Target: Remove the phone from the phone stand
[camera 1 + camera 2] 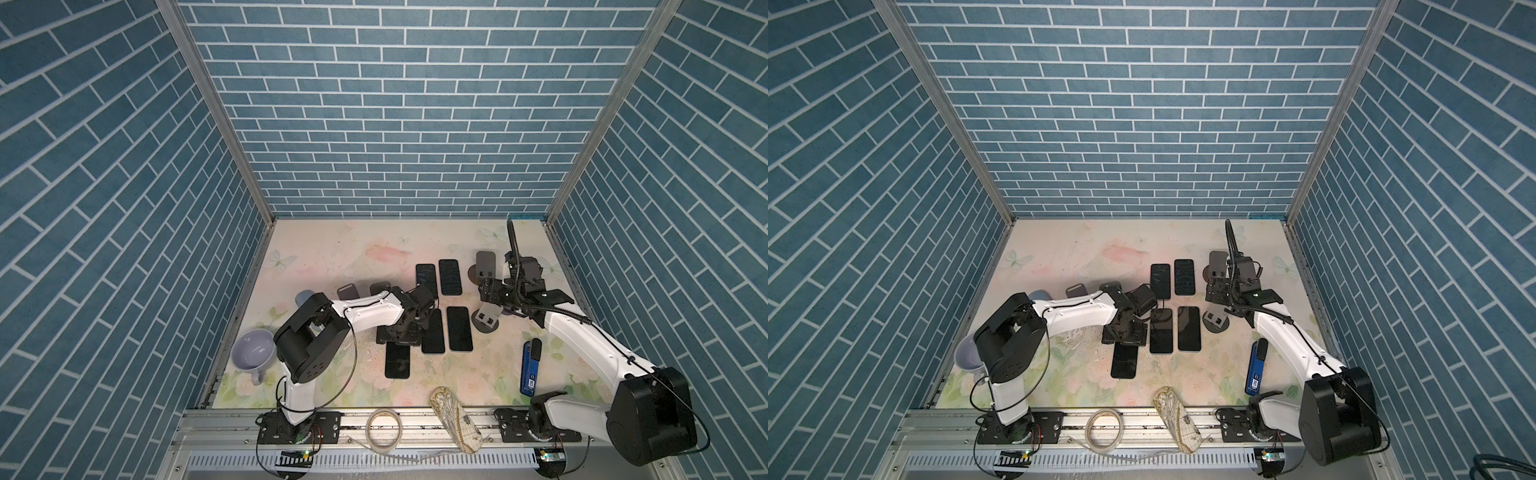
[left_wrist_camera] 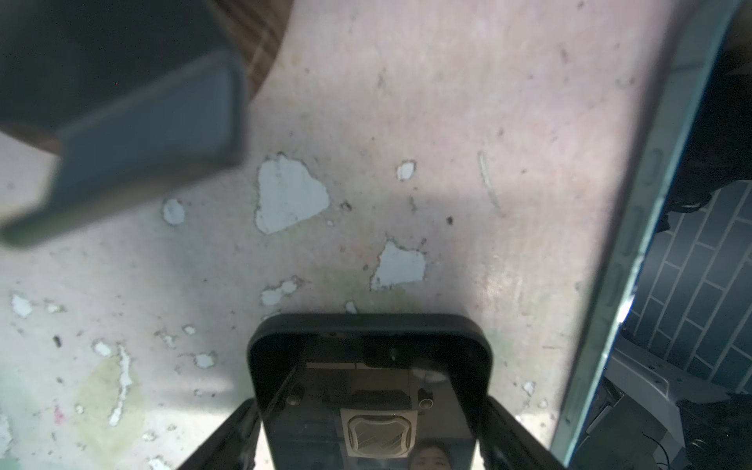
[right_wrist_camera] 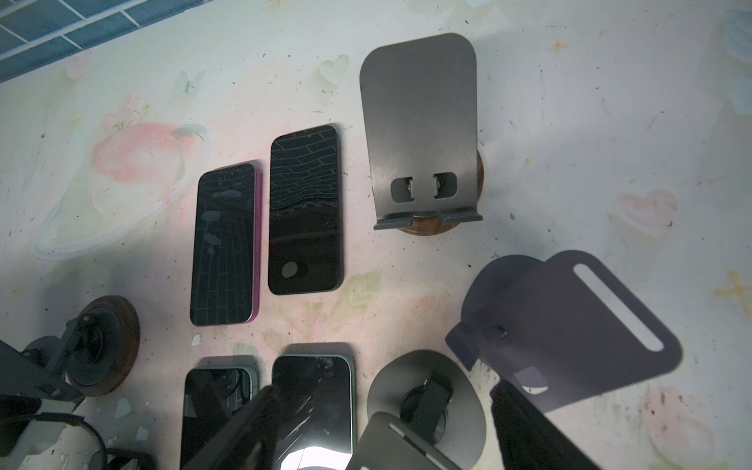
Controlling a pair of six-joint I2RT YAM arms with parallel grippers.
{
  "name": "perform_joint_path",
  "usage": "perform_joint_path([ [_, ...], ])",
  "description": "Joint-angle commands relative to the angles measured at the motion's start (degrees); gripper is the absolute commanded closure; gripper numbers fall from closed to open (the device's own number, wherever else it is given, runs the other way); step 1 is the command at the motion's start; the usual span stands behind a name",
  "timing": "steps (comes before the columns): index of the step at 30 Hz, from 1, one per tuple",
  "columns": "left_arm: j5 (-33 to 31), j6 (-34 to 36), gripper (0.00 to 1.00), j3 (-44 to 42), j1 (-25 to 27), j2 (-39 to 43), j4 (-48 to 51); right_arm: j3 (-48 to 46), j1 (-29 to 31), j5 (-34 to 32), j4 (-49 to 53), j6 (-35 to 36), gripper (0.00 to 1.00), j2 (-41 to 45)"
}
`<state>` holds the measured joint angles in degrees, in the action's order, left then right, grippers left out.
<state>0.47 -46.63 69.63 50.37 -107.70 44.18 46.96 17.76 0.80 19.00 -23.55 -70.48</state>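
In both top views the left hand [image 1: 397, 344] [image 1: 1125, 340] hangs low over the worktop [image 1: 332, 249], pointing down. The phone [image 1: 397, 365] [image 1: 1124, 363] lies flat, screen up, right beneath it. A phone stand [image 1: 379, 286] [image 1: 1111, 286] stands bare just past that hand, on the side away from the phone. The right hand [image 1: 484, 291] [image 1: 1211, 291] hovers well apart, above two more stands [image 1: 484, 266], with four other phones [image 1: 451, 276] lying between the two hands. From the left wrist, the fingers [image 2: 232, 439] flank the phone [image 2: 368, 366] with a sliver of worktop showing at each edge: spread, gripping nothing. The phone stand [image 2: 142, 134] blurs ahead of the fingertips. From the right wrist, the fingers [image 3: 240, 435] gape wide around nothing, and a wooden-based stand [image 3: 419, 134] rises beyond them.
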Motion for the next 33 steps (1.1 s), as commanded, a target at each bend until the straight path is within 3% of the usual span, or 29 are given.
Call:
perform_joint_path([
  [1,-1.4,0.3,0.15,-0.8,-0.4,-0.6,0.0,-1.4,0.3,-0.8,0.2,1.4,0.17,1.9],
  [18,-5.5,7.1,0.09,-2.4,0.7,9.0,-4.8,-0.3,0.3,-1.2,1.2,0.7,0.17,1.4],
  [24,-8.8,10.7,0.00,-4.5,2.4,13.0,-8.5,1.0,0.3,-1.8,1.8,0.5,0.17,0.5],
  [33,-16.7,13.9,0.00,-14.3,2.6,28.4,-19.0,1.9,0.3,-7.8,2.6,0.9,0.14,2.5],
])
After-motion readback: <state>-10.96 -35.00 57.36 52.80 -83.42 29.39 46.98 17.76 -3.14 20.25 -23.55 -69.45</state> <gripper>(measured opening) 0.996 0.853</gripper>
